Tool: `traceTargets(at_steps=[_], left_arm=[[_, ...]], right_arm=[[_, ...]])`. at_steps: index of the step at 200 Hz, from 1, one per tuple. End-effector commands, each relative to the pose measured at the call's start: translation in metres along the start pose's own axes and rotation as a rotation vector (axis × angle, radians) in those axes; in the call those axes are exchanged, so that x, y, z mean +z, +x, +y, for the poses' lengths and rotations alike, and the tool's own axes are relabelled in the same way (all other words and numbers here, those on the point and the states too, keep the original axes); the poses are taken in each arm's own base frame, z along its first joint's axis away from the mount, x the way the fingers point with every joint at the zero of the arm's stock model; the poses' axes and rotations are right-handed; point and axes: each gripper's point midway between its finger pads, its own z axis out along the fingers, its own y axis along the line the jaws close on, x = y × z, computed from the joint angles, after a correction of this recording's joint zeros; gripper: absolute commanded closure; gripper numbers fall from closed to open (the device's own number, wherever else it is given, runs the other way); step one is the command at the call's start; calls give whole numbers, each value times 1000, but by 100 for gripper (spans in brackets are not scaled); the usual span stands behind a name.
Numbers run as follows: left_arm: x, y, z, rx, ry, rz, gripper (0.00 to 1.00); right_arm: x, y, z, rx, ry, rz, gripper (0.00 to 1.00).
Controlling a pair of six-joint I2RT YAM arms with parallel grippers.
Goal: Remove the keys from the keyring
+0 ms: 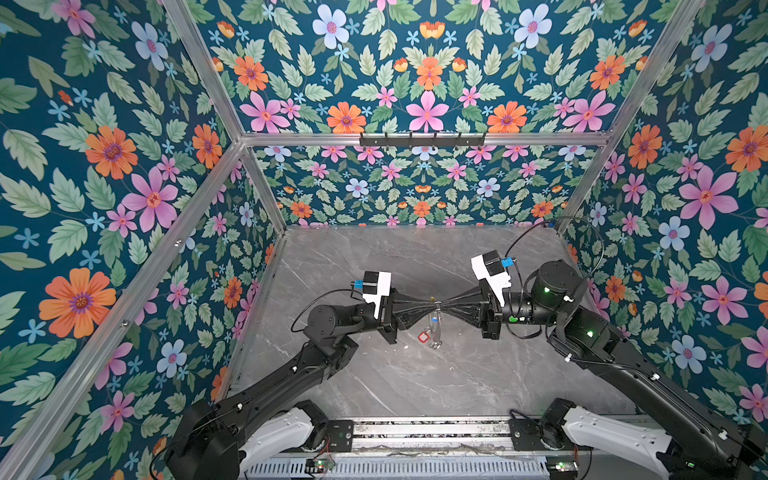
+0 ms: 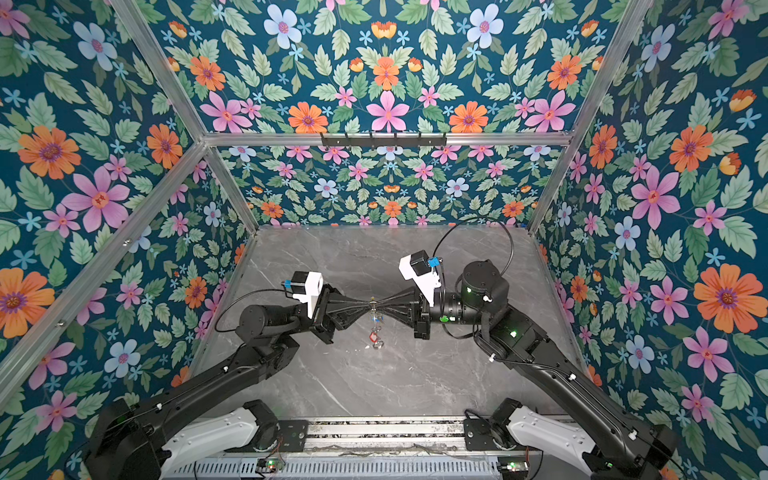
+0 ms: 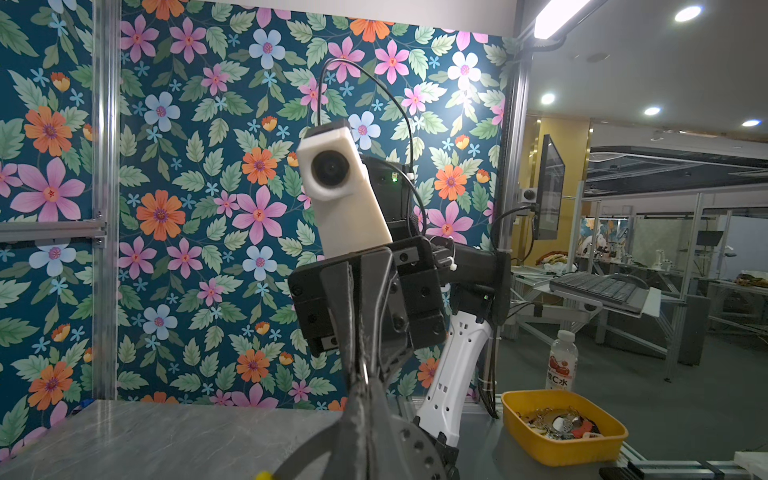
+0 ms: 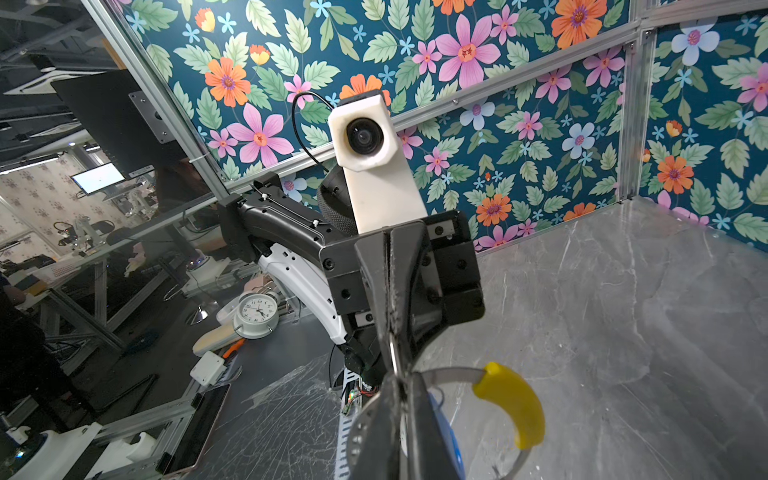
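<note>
Keyring (image 4: 453, 371) is in mid-air above the table (image 1: 374, 374), pinched edge-on between the two grippers. Its yellow arc (image 4: 513, 405) sticks out to one side of the pinch.

Keys (image 1: 434, 341) hang straight below the keyring. The blue tag (image 1: 434, 319) is just under it and the red tag (image 1: 424, 334) is lower. Both look attached, so I judge nothing is removed yet.

Left gripper (image 1: 428, 308) is closed, coming in on the left of the keyring and clamped at its rim. Right gripper (image 1: 444, 307) is closed too, meeting it tip to tip from the right and gripping the same stretch of the keyring.

A thin silver split ring (image 4: 392, 351) shows right at the pinch. I can't tell whether either gripper has that or the hoop itself.

Progress: the pickup and two-handed hold are done, and both keys are still to come off. What's left is working each split ring round and off the hoop, then putting the keys down. Risks are the tips slipping off the thin metal and the dangling keys swinging.
</note>
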Motion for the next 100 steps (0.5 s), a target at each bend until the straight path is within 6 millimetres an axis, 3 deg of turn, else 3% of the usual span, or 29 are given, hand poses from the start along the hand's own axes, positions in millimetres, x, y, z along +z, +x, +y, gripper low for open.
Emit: traceTargets(at_steps=[1,38,66,100], left_arm=[[0,-8,-4,36,16,-34,100],[1,-6,-1,8,6,-20,100],[0,2,6,-33,-18,22,71],[3,8,14,-118,-20,84,66]], right_arm=[[1,-5,6,-6,-34,-14,100],[-1,0,2,15,2,25,100],[-9,9,-9,36,105,92,100],[-18,19,-16,39,192,198,100]])
